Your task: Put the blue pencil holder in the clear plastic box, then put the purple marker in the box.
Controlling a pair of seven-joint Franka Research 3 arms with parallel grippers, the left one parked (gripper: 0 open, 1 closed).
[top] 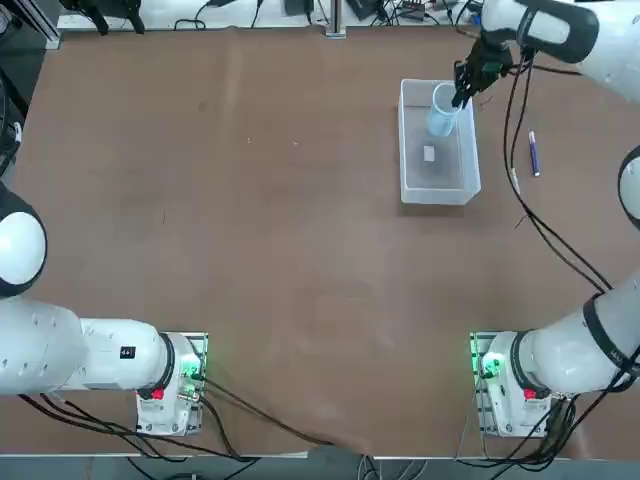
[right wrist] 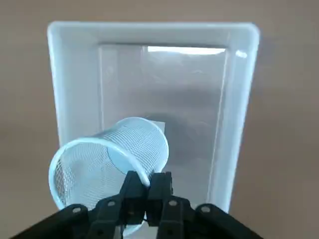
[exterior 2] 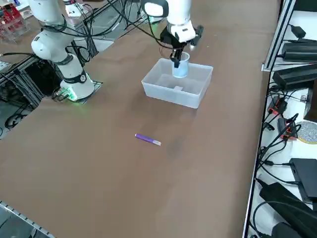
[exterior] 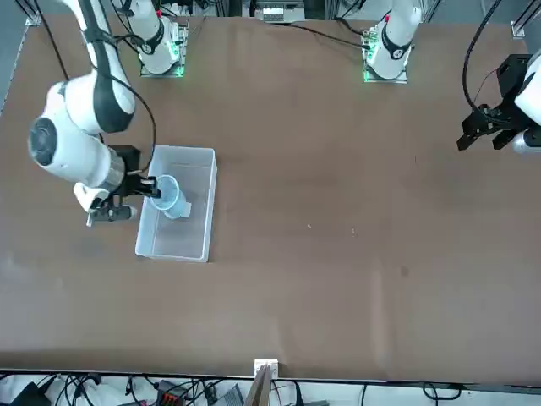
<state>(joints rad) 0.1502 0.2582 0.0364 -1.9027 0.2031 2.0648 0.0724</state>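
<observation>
My right gripper (right wrist: pixel 148 185) is shut on the rim of the blue pencil holder (right wrist: pixel 112 162), a pale blue mesh cup that hangs tilted from its fingers. The cup (top: pixel 442 111) hovers over the far end of the clear plastic box (top: pixel 410 165), above the box floor with its small white label (top: pixel 429 153). From the front the cup (exterior: pixel 169 196) shows inside the box outline (exterior: pixel 203 211), and the side view shows the gripper (exterior 2: pixel 175 60) just above the cup (exterior 2: pixel 181 67) and the box (exterior 2: pixel 168 96). The purple marker (top: pixel 534 153) lies flat on the table to the right of the box, also visible as the marker (exterior 2: pixel 147 139).
The brown table (top: pixel 250 220) stretches wide to the left of the box. Black cables (top: pixel 530 215) trail from the right arm across the table near the marker. The right arm's base (top: pixel 505 380) stands at the near edge.
</observation>
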